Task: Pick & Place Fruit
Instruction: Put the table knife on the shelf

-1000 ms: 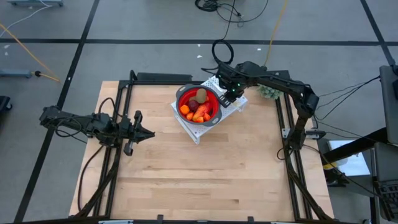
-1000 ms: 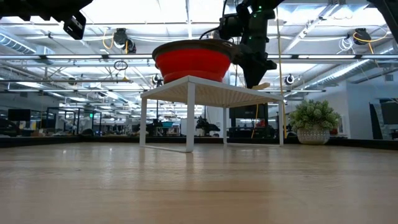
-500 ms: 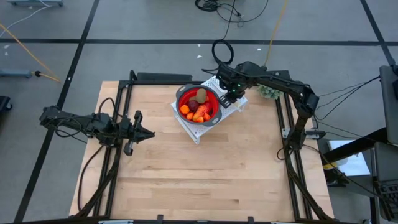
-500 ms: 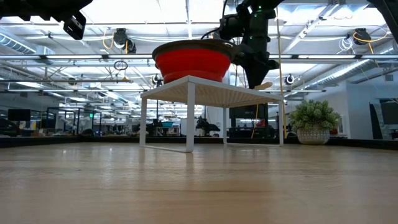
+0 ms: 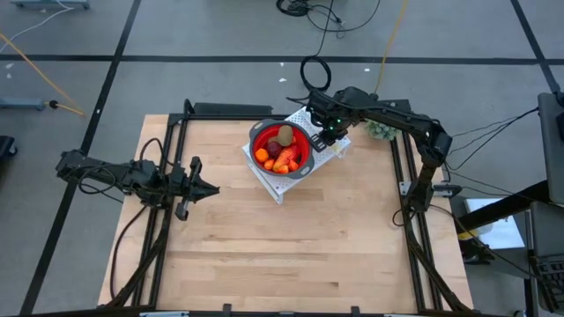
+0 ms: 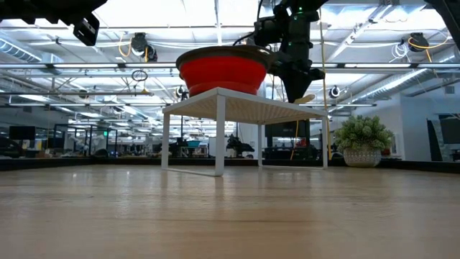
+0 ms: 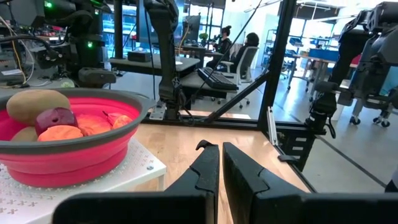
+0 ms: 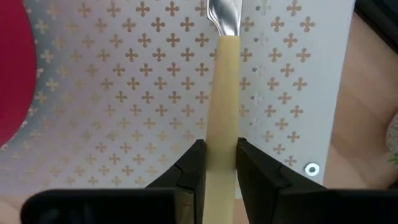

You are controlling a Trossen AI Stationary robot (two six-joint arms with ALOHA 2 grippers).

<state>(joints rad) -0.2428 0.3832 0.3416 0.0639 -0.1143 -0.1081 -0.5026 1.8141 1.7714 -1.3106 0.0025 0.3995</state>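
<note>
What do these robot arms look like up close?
Both arms are dark, slim and jointed, with black cables along them. The left gripper and right gripper each end in two flat, angular black fingers. Small green lights glow on the right arm's wrist.

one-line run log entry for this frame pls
right gripper: shut on knife, on white stand beside red bowl | fruit: in bowl | left gripper: shut, idle at table's left

right claw (image 8: 216, 163) loosened a touch on the knife handle (image 8: 222, 106), nothing else moved
</note>
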